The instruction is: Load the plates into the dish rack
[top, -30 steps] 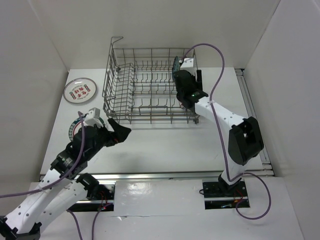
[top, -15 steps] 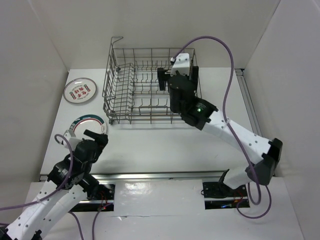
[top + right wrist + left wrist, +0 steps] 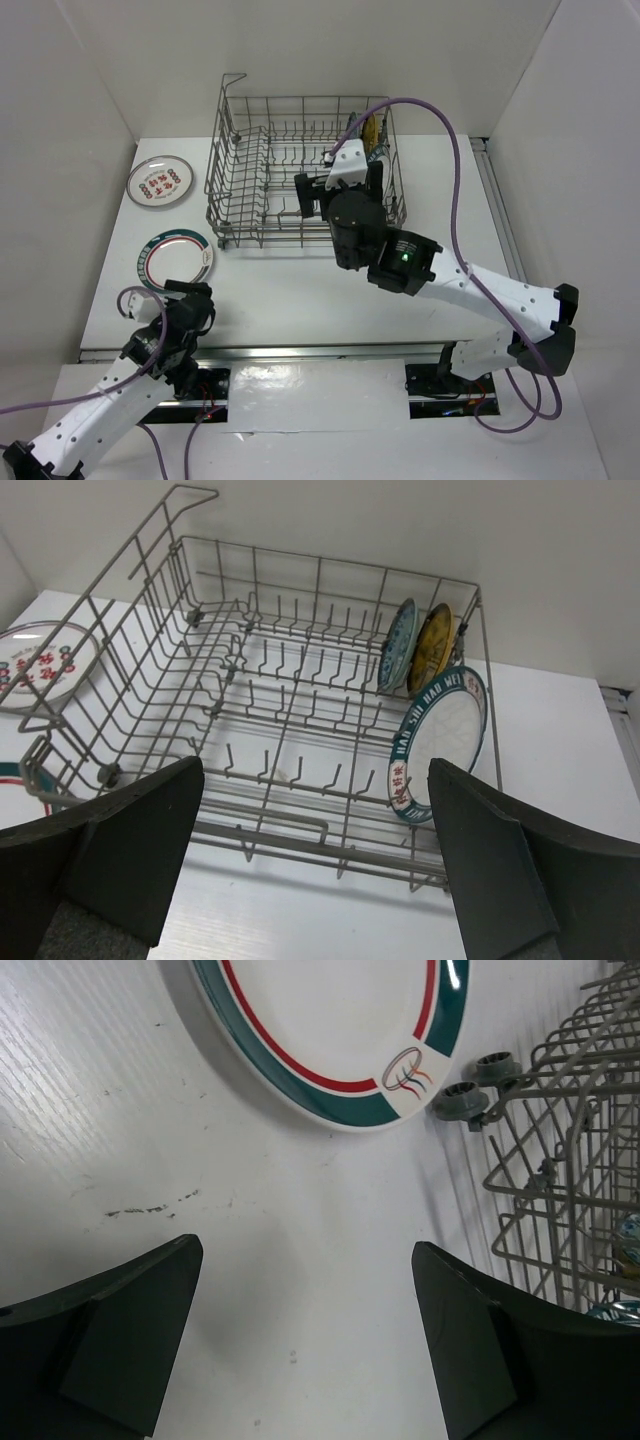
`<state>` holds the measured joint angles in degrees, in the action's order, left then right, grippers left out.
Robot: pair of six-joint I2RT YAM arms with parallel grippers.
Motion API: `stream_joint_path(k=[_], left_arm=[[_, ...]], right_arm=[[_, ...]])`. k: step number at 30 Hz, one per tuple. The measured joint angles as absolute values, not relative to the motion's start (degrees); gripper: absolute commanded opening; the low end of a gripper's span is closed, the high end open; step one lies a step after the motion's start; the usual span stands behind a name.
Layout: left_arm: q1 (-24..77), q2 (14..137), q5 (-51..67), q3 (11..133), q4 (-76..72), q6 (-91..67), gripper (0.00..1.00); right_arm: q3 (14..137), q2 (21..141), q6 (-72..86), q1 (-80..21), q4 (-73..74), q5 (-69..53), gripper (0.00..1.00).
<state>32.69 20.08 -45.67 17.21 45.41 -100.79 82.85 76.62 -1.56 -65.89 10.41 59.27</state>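
Left gripper [image 3: 305, 1300] wide open, empty, above desk [image 3: 250, 1210] beside teal-rim plate [image 3: 330, 1020]. Right gripper [image 3: 315, 830] open, empty, facing rack [image 3: 300, 695]; three plates [image 3: 440, 740] upright inside. Red-marked plate [image 3: 160, 181] flat, left of rack. Ceramic: stiff, slick, chippable, so pinch rim.

At the right end of the dish rack [image 3: 262, 825] three plates stand on edge: a teal-blue plate [image 3: 398, 645], a yellow plate [image 3: 434, 645] and, nearest, a lettered-rim plate [image 3: 440, 742]. A red-marked plate [image 3: 40, 665] lies on the desk [image 3: 560, 780] at left, with possibly another rim below it.

Grey wire dish rack [image 3: 290, 720]. At its right end stand a teal-blue patterned plate [image 3: 400, 645], a yellow plate [image 3: 436, 645] and a white plate with a dark blue lettered rim [image 3: 440, 742]. Left of it lie a white red-marked plate [image 3: 160, 181] and a white teal-rimmed plate [image 3: 330, 1020].
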Motion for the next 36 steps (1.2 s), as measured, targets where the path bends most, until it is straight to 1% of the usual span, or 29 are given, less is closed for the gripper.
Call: stream_joint_path(k=[2, 9, 16, 24, 31, 36], left_arm=[[32.69, 20.08, -46.02, 14.17, 43.07, -102.15, 1.0], [32.69, 21.91, -47.57, 10.15, 35.24, -102.48, 1.0], [31.86, 26.76, -48.69, 6.24, 23.0, -101.91, 1.0], [22.37, 33.93, -44.03, 4.86, 7.97, -95.72, 1.0], [11.55, 40.51, -35.46, 4.14, -3.9, -91.05, 1.0], [5.23, 46.15, -29.47, 5.17, -9.37, -89.97, 0.98]], right_arm=[[82.85, 76.58, -1.56, -67.11, 10.44, 59.55, 1.0], [82.85, 76.58, -1.61, -69.25, 11.92, 60.31, 1.0], [82.85, 76.58, -1.61, -70.15, 13.08, 60.42, 1.0], [82.85, 76.58, -1.61, -70.63, 13.37, 60.23, 1.0], [82.83, 76.58, -1.56, -70.72, 13.37, 59.51, 1.0], [82.81, 76.58, -1.56, -71.16, 13.34, 59.02, 1.0]])
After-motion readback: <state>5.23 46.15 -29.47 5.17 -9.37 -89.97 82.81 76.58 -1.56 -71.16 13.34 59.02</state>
